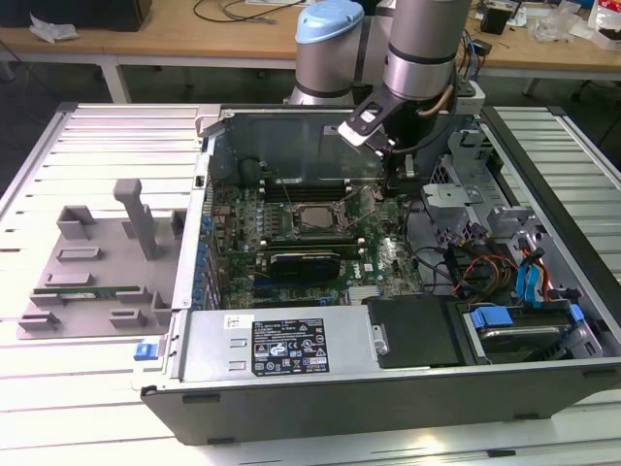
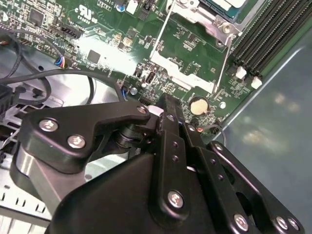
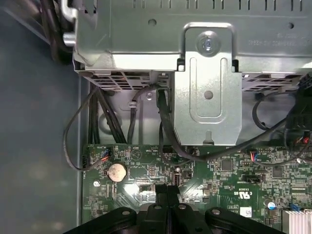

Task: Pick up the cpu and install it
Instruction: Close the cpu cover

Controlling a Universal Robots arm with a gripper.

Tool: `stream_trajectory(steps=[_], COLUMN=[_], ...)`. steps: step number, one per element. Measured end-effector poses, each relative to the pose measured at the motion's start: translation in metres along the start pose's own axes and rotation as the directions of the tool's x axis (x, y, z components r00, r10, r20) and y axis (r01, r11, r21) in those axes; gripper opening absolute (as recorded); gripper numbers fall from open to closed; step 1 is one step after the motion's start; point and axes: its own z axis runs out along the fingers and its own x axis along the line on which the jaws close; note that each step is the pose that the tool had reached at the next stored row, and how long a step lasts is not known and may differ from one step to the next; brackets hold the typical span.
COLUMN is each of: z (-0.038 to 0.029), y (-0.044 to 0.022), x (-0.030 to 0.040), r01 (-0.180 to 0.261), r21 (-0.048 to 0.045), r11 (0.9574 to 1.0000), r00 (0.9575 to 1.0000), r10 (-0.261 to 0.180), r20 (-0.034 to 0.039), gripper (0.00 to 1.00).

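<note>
Over the green motherboard (image 1: 374,260), everything I worry about lies from the square, metal-framed processor socket (image 1: 315,219) outward toward the exterior view's right.

First, the socket itself. The cpu (image 2: 225,4), a flat square chip with a silvery-grey top, appears to lie inside it, though I cannot tell whether it sits fully flat. If it is skewed, any press on it could bend the contacts underneath.

Just beside the socket, on my side of it, the silver hinged retaining plate (image 2: 181,68) looks swung open, with its thin wire lever (image 2: 222,61) running along its edge. A careless sideways pass could hook that lever and jolt the chip.

Further from the socket is the round silver coin cell (image 3: 117,171), close to my tips. A bump could pop it loose or scrape the small parts around it.

Furthest from the socket, looping black cables (image 3: 165,127) hang below a folded grey metal bracket (image 3: 208,87). My linkage could snag them as the arm swings.

As for my claw (image 3: 167,189), the black fingers (image 2: 170,124) are pressed together with no gap. I see nothing held between them. The tips are low over the board between the coin cell and the open plate, well clear of the chip. Whether they touch the board I cannot tell.
</note>
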Motion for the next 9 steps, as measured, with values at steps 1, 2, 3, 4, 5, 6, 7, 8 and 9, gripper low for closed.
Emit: stream_trajectory(steps=[1,2,3,4,5,6,7,8,9], z=[0.0033,0.0059,0.0083,0.0104,0.0112,0.0112,0.0112,0.0113,0.0113], y=[-0.0002,-0.0006,-0.0015,-0.0026,-0.0032,-0.0032,-0.0032,-0.0033,-0.004], x=[0.0,0.0,0.0,0.0002,0.0003,0.0003,0.0003,0.0003,0.0003], r01=[0.0,0.0,0.0,0.0,0.0,0.0,0.0,0.0,0.0], r21=[0.0001,0.0003,0.0003,0.0003,0.0003,0.0003,0.0004,0.0003,0.0003], r11=[1.0,1.0,1.0,1.0,1.0,1.0,1.0,1.0,1.0], r00=[1.0,1.0,1.0,1.0,1.0,1.0,1.0,1.0,1.0], r10=[0.0,0.0,0.0,0.0,0.0,0.0,0.0,0.0,0.0], r20=[0.0001,0.0001,0.0002,0.0,0.0003,0.0003,0.0003,0.0001,0.0001], gripper=[0.11,0.11,0.11,0.11,0.11,0.11,0.11,0.11,0.11])
